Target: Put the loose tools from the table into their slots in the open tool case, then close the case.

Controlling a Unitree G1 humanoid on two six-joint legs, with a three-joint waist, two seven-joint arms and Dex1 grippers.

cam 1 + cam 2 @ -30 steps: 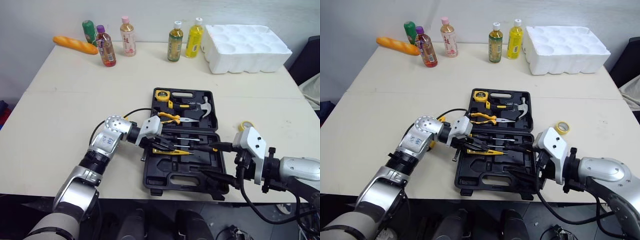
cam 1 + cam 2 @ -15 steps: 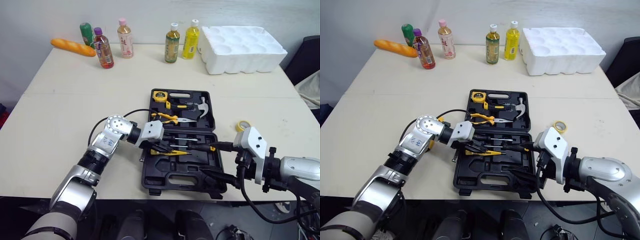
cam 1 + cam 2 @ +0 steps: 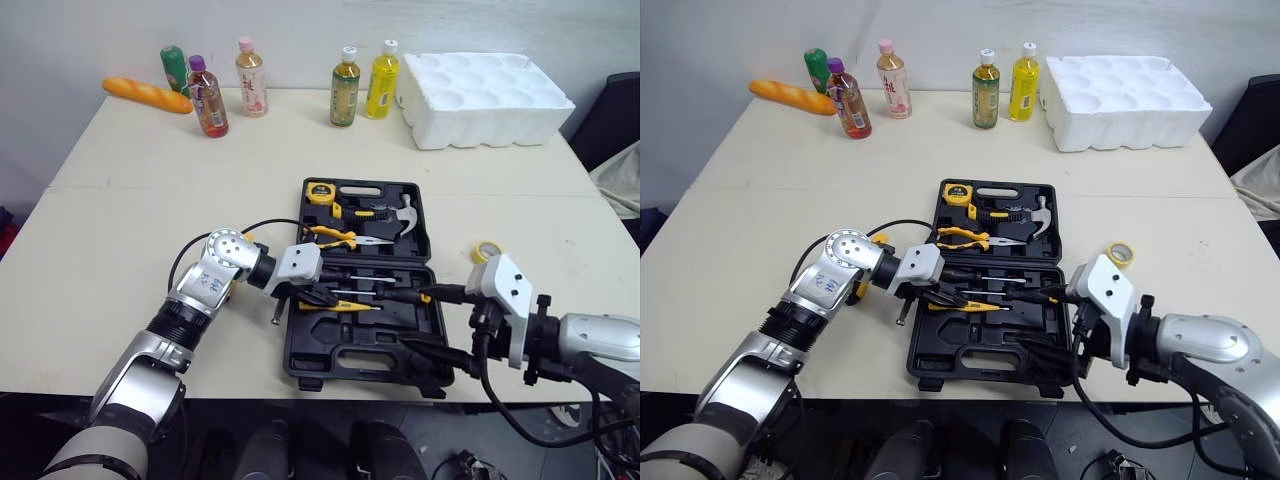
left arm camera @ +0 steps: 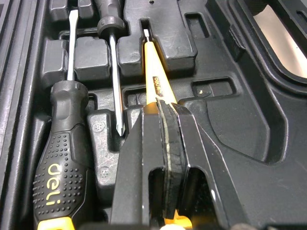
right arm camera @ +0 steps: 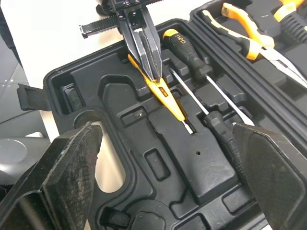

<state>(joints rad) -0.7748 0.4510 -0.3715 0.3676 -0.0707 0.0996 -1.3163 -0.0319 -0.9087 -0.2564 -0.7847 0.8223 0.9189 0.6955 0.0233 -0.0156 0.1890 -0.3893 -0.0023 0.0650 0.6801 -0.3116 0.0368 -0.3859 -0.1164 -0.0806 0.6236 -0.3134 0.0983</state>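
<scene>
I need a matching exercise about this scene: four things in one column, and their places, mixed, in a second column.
1. hammer
2. roll of tape
3. loaf of bread
4. yellow tool

A. far left corner of the table
B. under the left hand
C. far half of the case
D. on the table, right of the case

Pairs: 1-C, 2-D, 3-A, 4-B
</scene>
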